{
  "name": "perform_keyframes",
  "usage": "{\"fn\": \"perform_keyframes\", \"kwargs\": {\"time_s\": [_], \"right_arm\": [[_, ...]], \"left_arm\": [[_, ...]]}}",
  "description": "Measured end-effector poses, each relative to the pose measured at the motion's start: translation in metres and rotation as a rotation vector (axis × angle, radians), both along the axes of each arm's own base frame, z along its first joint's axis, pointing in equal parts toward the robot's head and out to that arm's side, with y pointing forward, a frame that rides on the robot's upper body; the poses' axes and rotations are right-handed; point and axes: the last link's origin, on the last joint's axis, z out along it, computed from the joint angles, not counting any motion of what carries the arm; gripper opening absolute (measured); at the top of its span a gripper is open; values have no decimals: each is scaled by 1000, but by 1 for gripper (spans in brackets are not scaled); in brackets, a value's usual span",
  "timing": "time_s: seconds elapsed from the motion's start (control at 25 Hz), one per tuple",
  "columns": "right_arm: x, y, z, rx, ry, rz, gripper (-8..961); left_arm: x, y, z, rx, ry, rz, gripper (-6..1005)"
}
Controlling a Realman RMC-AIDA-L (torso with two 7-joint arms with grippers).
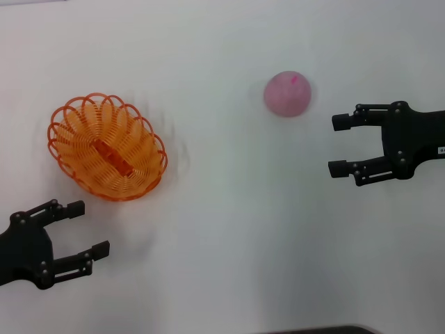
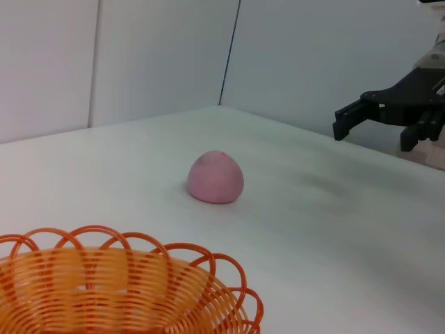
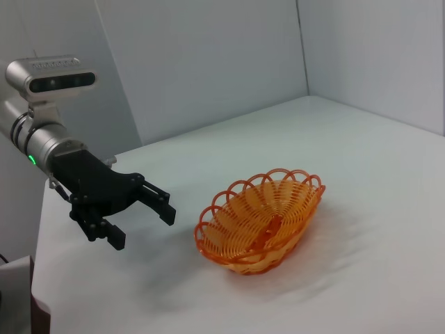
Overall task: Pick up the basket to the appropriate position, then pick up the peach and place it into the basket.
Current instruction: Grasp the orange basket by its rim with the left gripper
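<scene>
Fingers of the left gripper (image 1: 87, 227) spread, empty, near the basket (image 1: 107, 147), whose long axis runs diagonally from far-left to near-right on the desk (image 1: 229, 243). Right gripper (image 1: 338, 145) likewise spread, beside the peach (image 1: 286, 93).

The basket (image 1: 108, 147) looks like glossy orange plastic, its thin looped ribs smooth and slightly translucent. The peach (image 1: 287, 93) at about 2 o'clock on the worktop (image 1: 229, 229) has a matt, soft-looking pink skin (no shine on it). The worktop is smooth, matt white. Both the left tool (image 1: 89, 228) and right tool (image 1: 338, 145) are matt black, hard plastic or metal by appearance
</scene>
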Motion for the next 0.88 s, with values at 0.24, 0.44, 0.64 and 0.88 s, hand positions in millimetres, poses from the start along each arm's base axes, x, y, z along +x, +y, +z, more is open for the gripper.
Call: {"fn": "perform_keyframes", "kwargs": {"time_s": [0.24,0.44,0.64,0.88], "right_arm": [[0,1,0,2,-2,0,915],[0,0,0,2,-2,-2,914],[1,0,0,1,-1,-3,914],[0,0,-1,-1,-1,-2,914]], "left_arm": [[0,0,0,-3,-4,5,841],[1,0,0,-5,-6,4,840],[1,0,0,-5,-7,4,840],[2,2,3,-13,-2,12,839]]}}
